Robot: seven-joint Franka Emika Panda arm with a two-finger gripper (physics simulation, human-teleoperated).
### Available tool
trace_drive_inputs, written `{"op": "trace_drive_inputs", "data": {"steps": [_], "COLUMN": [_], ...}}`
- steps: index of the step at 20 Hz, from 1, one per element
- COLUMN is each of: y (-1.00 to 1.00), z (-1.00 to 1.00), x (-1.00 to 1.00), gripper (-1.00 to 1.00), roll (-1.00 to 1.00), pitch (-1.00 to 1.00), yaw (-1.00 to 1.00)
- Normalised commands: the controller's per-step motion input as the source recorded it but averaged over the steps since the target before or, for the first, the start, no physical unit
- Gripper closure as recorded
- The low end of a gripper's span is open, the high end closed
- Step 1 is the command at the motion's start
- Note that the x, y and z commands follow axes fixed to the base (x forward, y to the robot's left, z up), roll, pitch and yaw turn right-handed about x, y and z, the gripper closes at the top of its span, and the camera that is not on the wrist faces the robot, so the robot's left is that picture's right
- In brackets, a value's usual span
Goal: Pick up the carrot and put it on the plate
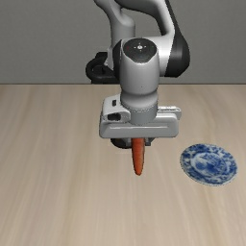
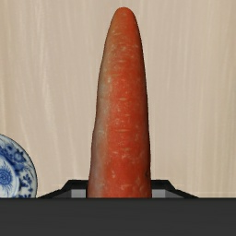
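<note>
Pale wooden table (image 1: 48,163) runs across the scene, with a plain grey wall (image 1: 38,38) behind it. On the wood lies a round plate (image 1: 209,162) with a blue-and-white pattern. In the exterior view the gripper (image 1: 140,144) hangs near the plate, towards that view's left of it. Its two fingers are closed narrowly on the thick end of the carrot (image 1: 139,160). The orange carrot lies roughly level between them, its thin tip pointing towards the exterior camera, apart from the plate and not over it. In the wrist view the carrot (image 2: 120,111) stretches away from the fingertips over the wood grain. The plate's patterned rim (image 2: 11,171) shows off to one side of it.
</note>
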Motion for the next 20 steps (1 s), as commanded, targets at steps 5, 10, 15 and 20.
{"op": "trace_drive_inputs", "data": {"steps": [5,10,15,20], "y": [1.0,1.0,1.0,0.2], "z": [0.0,0.0,0.0,-0.4], "x": [0.0,0.0,0.0,-0.4], "gripper": [1.0,1.0,1.0,1.0], "roll": [0.0,0.0,0.0,0.0], "pitch": [0.0,0.0,0.0,0.0], "yaw": [0.0,0.0,0.0,0.0]}}
